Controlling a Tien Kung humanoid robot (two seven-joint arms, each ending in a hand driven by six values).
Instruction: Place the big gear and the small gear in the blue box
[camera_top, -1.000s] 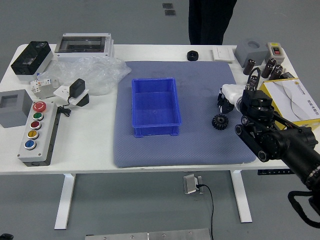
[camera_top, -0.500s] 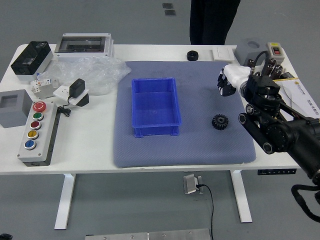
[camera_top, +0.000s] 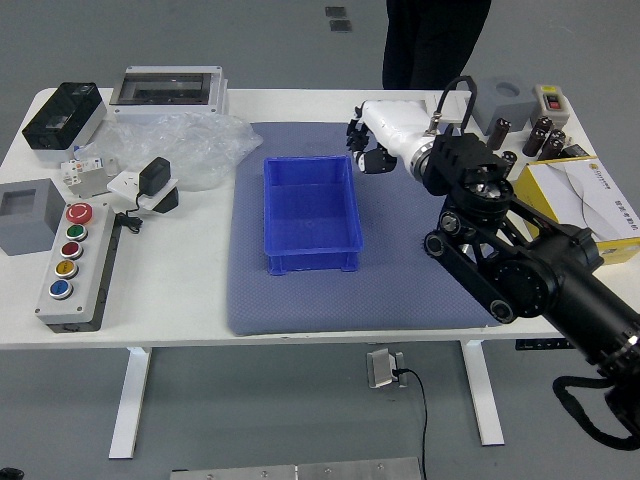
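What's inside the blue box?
Only bare floor shows inside the blue box, no gear. The right hand is near its far right corner; what's beneath the box is hidden.

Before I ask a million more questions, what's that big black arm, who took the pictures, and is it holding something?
That's a robot's right arm, ending in a right hand with a white back. All the pictures come from one camera, high up on the robot's side, looking down over the white table.

The hand is by the far right corner of the blue box, where nothing shows inside. The box sits on a blue-grey mat. The robot's job is to put two gears in it, but I can't make out either gear, or tell what the hand holds.

On the left are crinkly clear plastic and a panel with coloured buttons. On the right is a yellow box. A person's dark-clothed legs are beyond the far side.
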